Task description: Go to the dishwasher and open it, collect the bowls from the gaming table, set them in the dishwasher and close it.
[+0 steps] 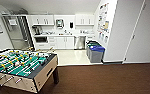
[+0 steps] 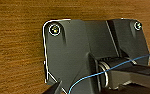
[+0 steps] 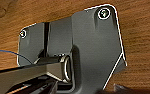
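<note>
Item: the stainless-steel-fronted under-counter dishwasher (image 1: 79, 42) lies well ahead of you, slightly right, across brown carpet (image 1: 103, 78), past the green-field foosball table (image 1: 21, 66); neither arm nearer; finger spread: cannot tell.

Open brown carpet (image 1: 103, 80) leads to the pale kitchen floor (image 1: 71, 56); foosball table (image 1: 21, 67) blocks the left; bins (image 1: 95, 52) stand right, beside the dishwasher (image 1: 79, 42).

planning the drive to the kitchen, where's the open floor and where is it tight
Open: the brown carpet right of the foosball table, and the pale kitchen floor between that table and the bins, up to the dishwasher. Tight: beside the bins and the table's corner.
</note>
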